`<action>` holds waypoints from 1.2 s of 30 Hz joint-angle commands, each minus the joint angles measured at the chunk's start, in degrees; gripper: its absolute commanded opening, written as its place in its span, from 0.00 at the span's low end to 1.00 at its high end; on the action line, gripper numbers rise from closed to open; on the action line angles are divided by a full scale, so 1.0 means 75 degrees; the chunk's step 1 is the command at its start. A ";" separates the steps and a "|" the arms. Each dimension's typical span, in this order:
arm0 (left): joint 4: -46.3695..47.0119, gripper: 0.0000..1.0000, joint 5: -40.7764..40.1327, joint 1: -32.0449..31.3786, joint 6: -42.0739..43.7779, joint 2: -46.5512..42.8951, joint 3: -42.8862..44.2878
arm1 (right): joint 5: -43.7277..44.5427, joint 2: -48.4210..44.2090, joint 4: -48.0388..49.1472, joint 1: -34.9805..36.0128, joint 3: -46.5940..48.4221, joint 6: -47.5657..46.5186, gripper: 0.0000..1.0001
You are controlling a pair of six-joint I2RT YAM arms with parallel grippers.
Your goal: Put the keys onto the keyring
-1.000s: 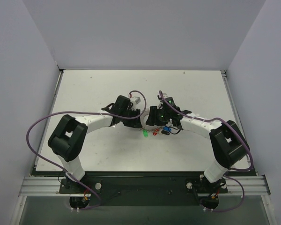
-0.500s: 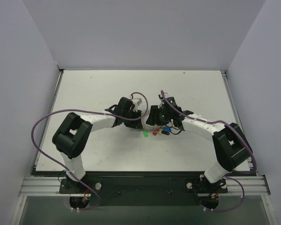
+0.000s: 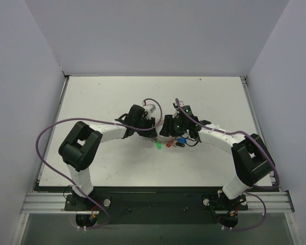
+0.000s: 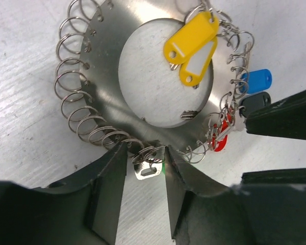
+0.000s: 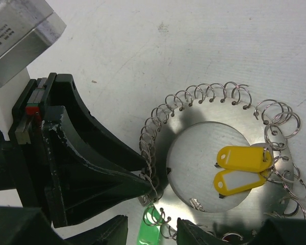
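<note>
I see the keyring (image 4: 102, 76) flat on the surface (image 3: 92, 102), keys (image 4: 191, 38) on its loops. Left gripper (image 4: 143, 159) straddles its rim and right gripper (image 5: 152, 225) hovers above, both half spread; I can't tell whether the left pinches.

L gripper (image 4: 144, 168) had fingers (image 4: 104, 194) apart at keyring (image 4: 99, 87) btm edge w/ a small loop (image 4: 148, 155) between; yellow keys (image 4: 191, 43) over its upper right.
</note>
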 commanded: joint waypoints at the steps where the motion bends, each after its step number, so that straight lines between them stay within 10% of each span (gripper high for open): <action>1: 0.0749 0.40 0.0545 -0.0052 0.0028 0.0173 0.0152 | 0.0061 -0.0298 -0.0123 -0.0093 -0.0048 -0.0051 0.43; 36: 0.0726 0.47 0.0968 0.0170 0.0543 -0.0940 -0.0797 | 0.0049 -0.0345 -0.0123 -0.0199 -0.0212 -0.0063 0.43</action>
